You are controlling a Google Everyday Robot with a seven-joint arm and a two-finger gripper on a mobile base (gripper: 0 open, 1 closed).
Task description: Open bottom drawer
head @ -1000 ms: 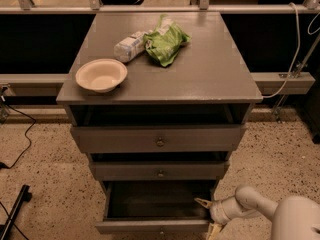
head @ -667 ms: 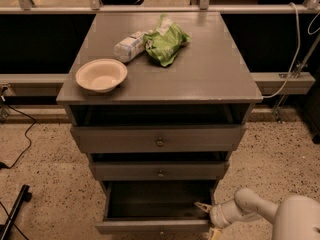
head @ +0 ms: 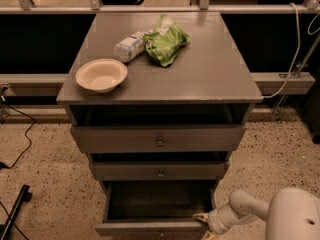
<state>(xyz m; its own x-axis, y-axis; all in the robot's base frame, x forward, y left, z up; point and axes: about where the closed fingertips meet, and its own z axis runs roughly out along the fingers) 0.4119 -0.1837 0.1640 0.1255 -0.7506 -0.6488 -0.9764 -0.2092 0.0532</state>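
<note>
Speckled tan floor (head: 45,174) lies around a grey cabinet (head: 200,74) that stands against a dark wall with a pale ledge (head: 285,81). Low at the right, the gripper (head: 204,224) sits at the right front corner of the bottom drawer (head: 145,228), touching or just beside its front edge; the claw is partly spread, though only yellowish tips show against the wood. Behind it a white arm (head: 245,206) runs right into the rounded white robot body (head: 295,216) at the frame's corner. The bottom drawer is pulled out, its dark inside (head: 160,199) in plain sight, and its front reaches the lower edge of the view. Above it, the middle drawer (head: 160,170) sits slightly out, with a small knob at its centre, and the top drawer (head: 159,139), widest of the three, juts out a little further, a dark gap above it. On the cabinet's top, a pale bowl (head: 101,74) stands near the front left corner. Farther back, a white packet (head: 130,46) lies touching a crumpled green bag (head: 165,40). A white cable (head: 295,49) hangs at the right, and a black cable (head: 20,144) trails over the floor at the left.
</note>
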